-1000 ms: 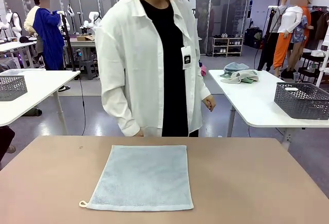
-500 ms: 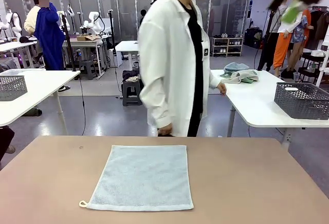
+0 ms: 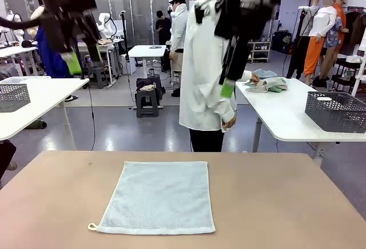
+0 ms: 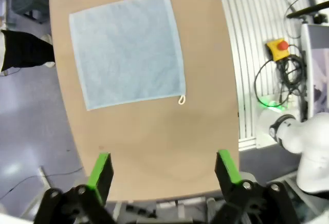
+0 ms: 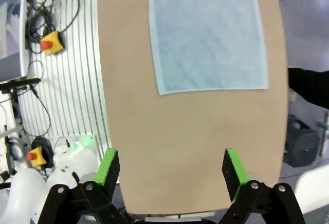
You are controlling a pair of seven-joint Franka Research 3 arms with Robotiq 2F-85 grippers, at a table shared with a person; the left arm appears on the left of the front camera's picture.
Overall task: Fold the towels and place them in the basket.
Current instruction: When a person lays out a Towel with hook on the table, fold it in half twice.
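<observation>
Person (image 3: pixel 197 100) turned away, towel (image 3: pixel 157 197) flat, basket (image 3: pixel 336 112) distant

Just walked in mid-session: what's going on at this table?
Nothing is handled yet. A pale blue-grey towel lies flat and unfolded on the tan table. Both arms hover high above it, left gripper and right gripper open and empty. The person at the far side faces a white side table, one hand at a heap of cloths there. The dark grey basket sits on that table.
</observation>
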